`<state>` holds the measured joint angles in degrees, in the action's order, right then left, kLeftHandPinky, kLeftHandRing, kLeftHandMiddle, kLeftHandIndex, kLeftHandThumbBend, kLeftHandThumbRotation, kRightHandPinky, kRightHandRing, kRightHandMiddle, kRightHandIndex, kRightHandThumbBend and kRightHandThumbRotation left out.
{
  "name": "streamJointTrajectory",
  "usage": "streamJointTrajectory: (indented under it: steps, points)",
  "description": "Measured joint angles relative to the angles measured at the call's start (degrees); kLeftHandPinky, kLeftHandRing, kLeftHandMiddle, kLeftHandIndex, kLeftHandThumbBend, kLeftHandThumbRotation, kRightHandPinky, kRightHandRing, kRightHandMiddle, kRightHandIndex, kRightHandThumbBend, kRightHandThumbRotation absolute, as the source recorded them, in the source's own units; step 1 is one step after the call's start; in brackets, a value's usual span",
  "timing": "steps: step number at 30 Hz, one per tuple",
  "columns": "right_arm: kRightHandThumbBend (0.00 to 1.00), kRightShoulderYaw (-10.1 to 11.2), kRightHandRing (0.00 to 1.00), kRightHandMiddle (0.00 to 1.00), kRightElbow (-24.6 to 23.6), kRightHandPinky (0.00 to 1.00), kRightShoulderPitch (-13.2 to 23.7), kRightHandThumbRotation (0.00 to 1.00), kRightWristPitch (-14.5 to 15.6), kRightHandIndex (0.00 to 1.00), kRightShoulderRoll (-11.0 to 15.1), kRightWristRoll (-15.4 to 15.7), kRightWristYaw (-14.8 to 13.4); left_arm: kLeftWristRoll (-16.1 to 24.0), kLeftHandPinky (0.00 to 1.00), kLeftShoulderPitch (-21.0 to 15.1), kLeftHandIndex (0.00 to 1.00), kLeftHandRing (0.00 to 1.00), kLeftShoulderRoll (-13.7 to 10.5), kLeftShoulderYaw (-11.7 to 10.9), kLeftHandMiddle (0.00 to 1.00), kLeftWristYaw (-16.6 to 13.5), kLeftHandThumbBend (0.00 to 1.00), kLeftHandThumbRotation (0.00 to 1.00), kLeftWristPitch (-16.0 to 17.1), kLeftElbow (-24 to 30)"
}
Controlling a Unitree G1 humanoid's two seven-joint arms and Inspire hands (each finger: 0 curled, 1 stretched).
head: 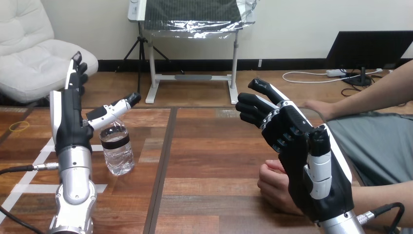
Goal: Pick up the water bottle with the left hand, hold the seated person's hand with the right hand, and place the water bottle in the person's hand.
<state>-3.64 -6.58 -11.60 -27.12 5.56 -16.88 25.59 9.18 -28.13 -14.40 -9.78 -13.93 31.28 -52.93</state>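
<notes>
A clear water bottle [117, 148] with a dark label band stands upright on the wooden table [209, 161] at the left. My left hand [73, 114] is raised just left of it, open, fingers pointing up and the thumb stretched out over the bottle's top; I cannot tell whether the thumb touches it. My right hand [297, 146] hovers at the right, its fingers loosely bent and holding nothing. Partly behind and below it, the person's hand [273, 187] rests on the table as a loose fist. The two look apart.
The person's other forearm [360, 100] reaches in from the right edge above the table. White tape lines [34, 170] mark the table at the left. A yellow rubber band [19, 126] lies at the far left.
</notes>
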Motion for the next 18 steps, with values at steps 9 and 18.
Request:
streamJointTrajectory:
  steps: [9,18]
  points:
    - [0.77,0.0,0.84,0.84,0.0,0.86,0.0,1.00,0.0,0.88,0.0,0.0,0.0,0.0,0.88,-1.3,0.98,0.94,-0.4,0.2,0.95,0.0,0.88,0.20,-0.6,-3.3]
    - [0.78,0.0,0.84,0.84,0.0,0.86,0.0,1.00,0.0,0.88,0.0,0.0,0.0,0.2,0.91,-2.0,0.98,0.95,-0.6,0.6,0.95,0.0,0.88,0.22,-2.2,-5.6]
